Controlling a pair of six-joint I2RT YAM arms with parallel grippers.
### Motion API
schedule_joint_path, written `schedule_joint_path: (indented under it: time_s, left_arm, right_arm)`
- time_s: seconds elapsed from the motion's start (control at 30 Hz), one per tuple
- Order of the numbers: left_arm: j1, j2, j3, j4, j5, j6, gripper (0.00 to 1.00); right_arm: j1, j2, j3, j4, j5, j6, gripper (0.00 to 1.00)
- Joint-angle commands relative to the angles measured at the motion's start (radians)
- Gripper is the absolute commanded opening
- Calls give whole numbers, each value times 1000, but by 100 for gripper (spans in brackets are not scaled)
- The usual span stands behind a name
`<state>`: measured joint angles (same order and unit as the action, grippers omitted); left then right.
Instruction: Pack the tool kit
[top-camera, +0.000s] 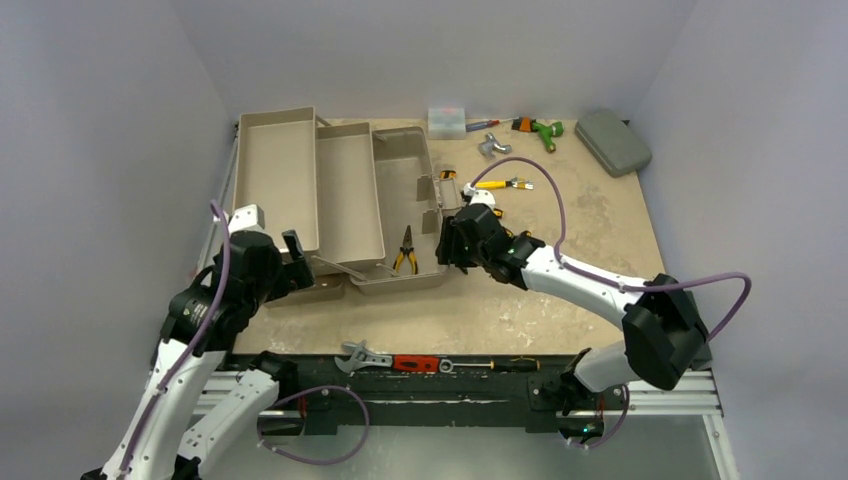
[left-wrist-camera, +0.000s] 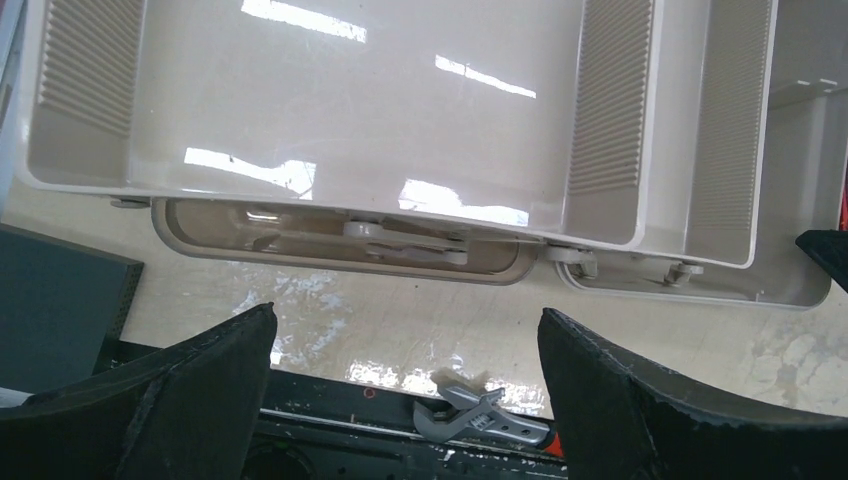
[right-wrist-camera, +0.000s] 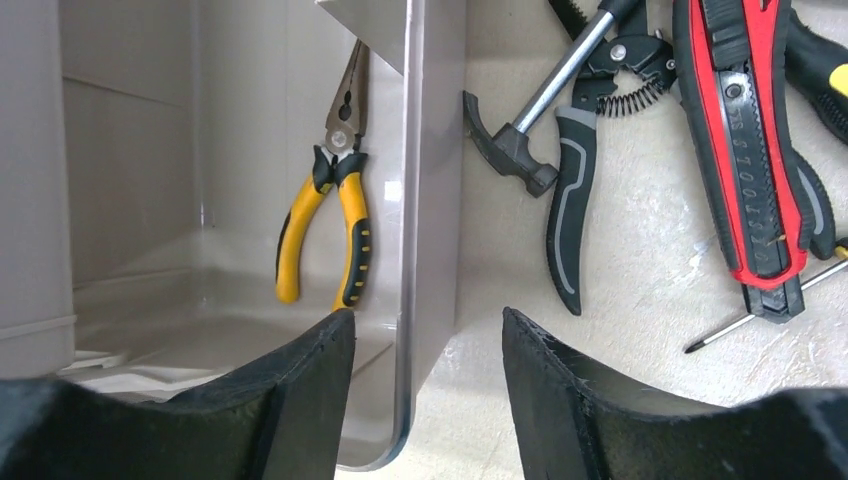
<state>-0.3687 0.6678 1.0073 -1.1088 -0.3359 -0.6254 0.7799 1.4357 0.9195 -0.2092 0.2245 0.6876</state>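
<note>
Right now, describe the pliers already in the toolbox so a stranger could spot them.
Find the open tan toolbox on the left half of the table. Look into its deep compartment, right of the two fold-out trays. The long-nose pliers lie on its floor: the only tool visible inside, with yellow-and-black handles.

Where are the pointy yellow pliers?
In the top view, the pointy yellow pliers lie inside the open toolbox, by its right wall, just left of the right end effector.

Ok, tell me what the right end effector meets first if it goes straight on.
Most likely the toolbox side wall: the open right end effector straddles its line, yellow-handled pliers just inside. Depth unclear.
</note>
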Motion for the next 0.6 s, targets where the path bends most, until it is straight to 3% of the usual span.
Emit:
schedule_joint_path:
  time_s: [0.0,0.3,0.43,0.57]
  left_arm:
    - [2,-17,-4,-13,56,-23,98]
    - [1,-180,-127,-111,238,-253,98]
    - [1,-217,-259,-40,225,-328,98]
    - [1,-218,-404,151,234,-364,98]
  right_arm:
    - [-16,-1,70,-31,6,-77,55]
    - [-66,72,159,-36,-30,-137,55]
    - [-73,102,166,-12,-42,-127,54]
    - [-82,130,168,19,-86,-117,53]
